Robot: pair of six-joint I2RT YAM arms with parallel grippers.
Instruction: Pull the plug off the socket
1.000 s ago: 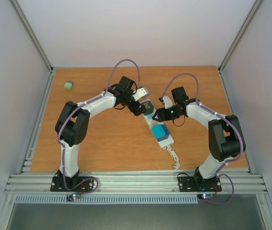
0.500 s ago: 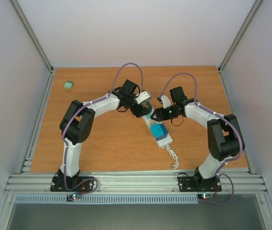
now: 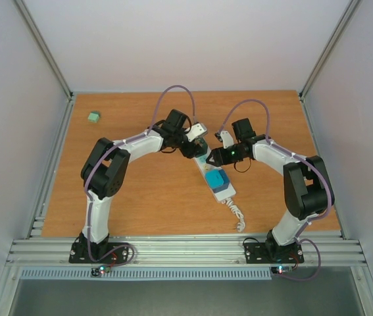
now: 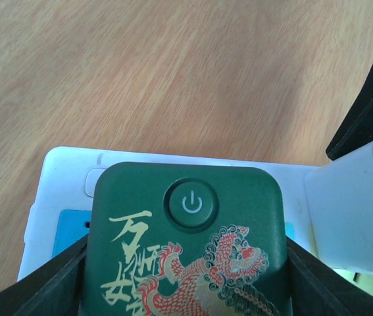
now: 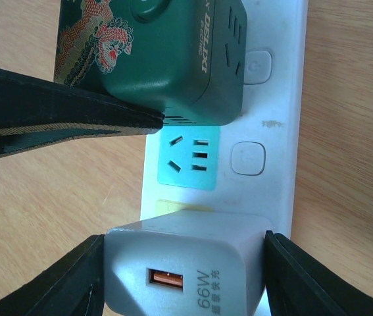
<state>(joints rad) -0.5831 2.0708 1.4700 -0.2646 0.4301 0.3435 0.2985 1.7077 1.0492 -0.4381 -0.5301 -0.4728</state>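
Note:
The socket, a long white power strip (image 3: 225, 191), lies aslant mid-table with its curly cord (image 3: 237, 216) toward the near edge. In the left wrist view a dark green plug (image 4: 186, 224) with a dragon print and a power button sits in the strip (image 4: 61, 191). My left gripper (image 4: 186, 270) is shut on it, fingers (image 4: 48, 283) at both sides. In the right wrist view a white 66W charger (image 5: 193, 257) sits in the strip (image 5: 285, 99). My right gripper (image 5: 183, 270) is shut on it. Both grippers (image 3: 197, 150) (image 3: 216, 158) meet over the strip's far end.
A blue plug (image 3: 216, 179) sits in the strip nearer the cord. A teal outlet (image 5: 189, 161) lies between the green plug (image 5: 166, 59) and the charger. A small green block (image 3: 93, 117) lies at the far left. White walls enclose the wooden table (image 3: 140, 191).
My left arm has edged slightly right, its gripper still over the strip's far end. The right arm has edged slightly left. The strip has shifted a little.

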